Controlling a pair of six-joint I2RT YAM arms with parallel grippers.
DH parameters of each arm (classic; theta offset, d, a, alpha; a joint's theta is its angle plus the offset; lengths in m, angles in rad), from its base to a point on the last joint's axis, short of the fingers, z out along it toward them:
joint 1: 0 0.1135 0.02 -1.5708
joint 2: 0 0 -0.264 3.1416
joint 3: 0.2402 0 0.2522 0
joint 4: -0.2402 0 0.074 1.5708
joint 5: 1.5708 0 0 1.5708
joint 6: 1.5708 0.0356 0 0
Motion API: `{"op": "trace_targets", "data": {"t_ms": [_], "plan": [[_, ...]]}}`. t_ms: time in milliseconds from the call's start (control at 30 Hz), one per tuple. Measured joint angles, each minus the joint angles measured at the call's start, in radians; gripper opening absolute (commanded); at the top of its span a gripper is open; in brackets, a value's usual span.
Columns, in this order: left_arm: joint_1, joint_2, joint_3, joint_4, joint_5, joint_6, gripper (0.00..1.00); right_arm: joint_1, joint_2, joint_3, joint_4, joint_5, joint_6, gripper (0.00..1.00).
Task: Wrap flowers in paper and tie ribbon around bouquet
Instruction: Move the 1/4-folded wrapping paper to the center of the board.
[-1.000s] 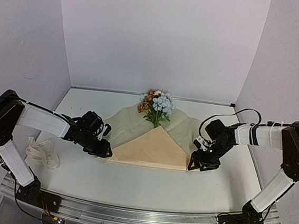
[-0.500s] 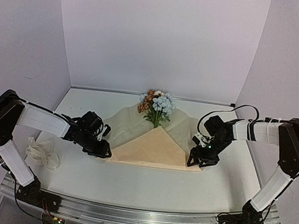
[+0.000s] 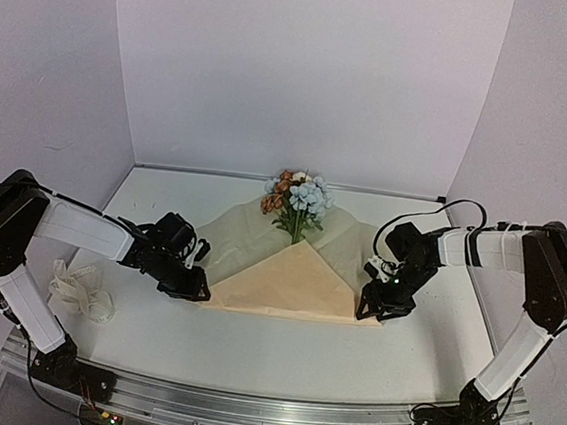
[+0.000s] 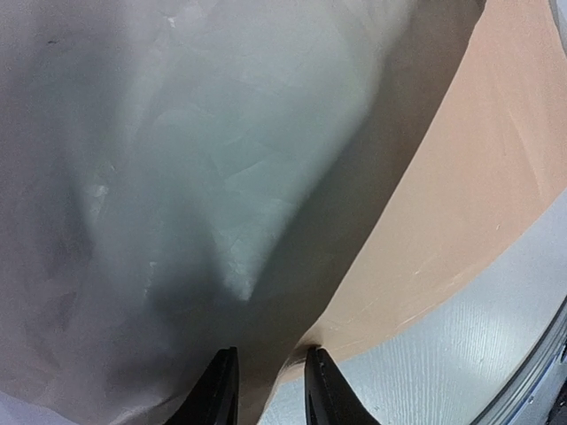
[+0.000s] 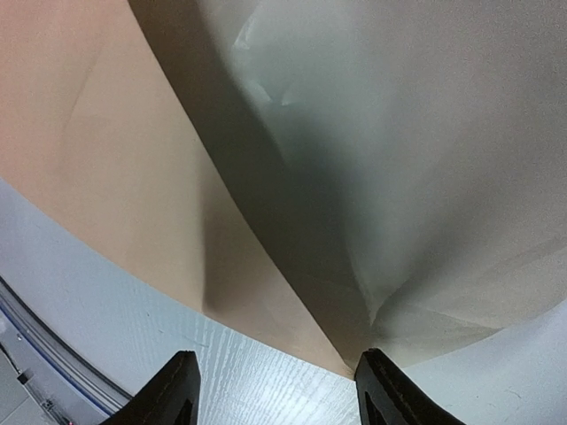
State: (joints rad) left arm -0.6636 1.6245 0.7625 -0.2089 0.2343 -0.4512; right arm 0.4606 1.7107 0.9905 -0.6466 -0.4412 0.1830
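The flowers (image 3: 296, 195), pale blue and brown-orange blooms, lie at the far middle of the table. Their stems are hidden under the paper (image 3: 292, 284), whose near edge is folded up into a tan triangle over them. The paper's pale inner side shows on both flanks. My left gripper (image 3: 194, 290) is at the fold's left corner. In the left wrist view its jaws (image 4: 270, 352) stand narrowly apart around that corner (image 4: 301, 354). My right gripper (image 3: 369, 311) sits at the right corner, open wide (image 5: 278, 354), with the paper's tip (image 5: 354, 359) by one finger. The cream ribbon (image 3: 80, 289) lies bunched at the left.
The white tabletop (image 3: 250, 350) runs to a metal rail (image 3: 264, 412) at the near edge. Lilac walls close in the back and both sides. The ribbon lies inside the left arm's bend.
Both grippers have narrowed their jaws. The right gripper is still at the paper's right corner. The left gripper has barely shifted.
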Motion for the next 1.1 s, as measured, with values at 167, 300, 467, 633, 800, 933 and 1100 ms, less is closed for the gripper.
{"op": "trace_targets", "data": {"t_ms": [167,300,467,633,800,933,1100], "plan": [[0.0,0.0,-0.01,0.0,0.003,-0.017,0.13,0.0,0.017,0.0,-0.008,-0.004,0.012,0.26],[0.002,0.0,-0.013,-0.004,0.007,-0.035,0.09,0.0,0.025,0.0,-0.022,-0.017,0.026,0.19],[0.002,-0.005,-0.013,-0.03,0.009,-0.065,0.08,0.0,0.025,-0.004,-0.029,-0.035,0.049,0.16],[0.001,-0.055,-0.046,-0.069,0.017,-0.104,0.08,0.0,0.023,-0.039,-0.034,-0.05,0.071,0.15],[-0.017,-0.136,-0.091,-0.131,0.019,-0.145,0.08,0.005,-0.02,-0.111,-0.051,-0.054,0.098,0.15],[-0.052,-0.193,-0.113,-0.167,0.023,-0.177,0.13,0.028,-0.071,-0.154,-0.067,-0.049,0.116,0.16],[-0.079,-0.229,-0.122,-0.213,-0.002,-0.214,0.36,0.055,-0.135,-0.192,-0.079,-0.02,0.162,0.37]]}}
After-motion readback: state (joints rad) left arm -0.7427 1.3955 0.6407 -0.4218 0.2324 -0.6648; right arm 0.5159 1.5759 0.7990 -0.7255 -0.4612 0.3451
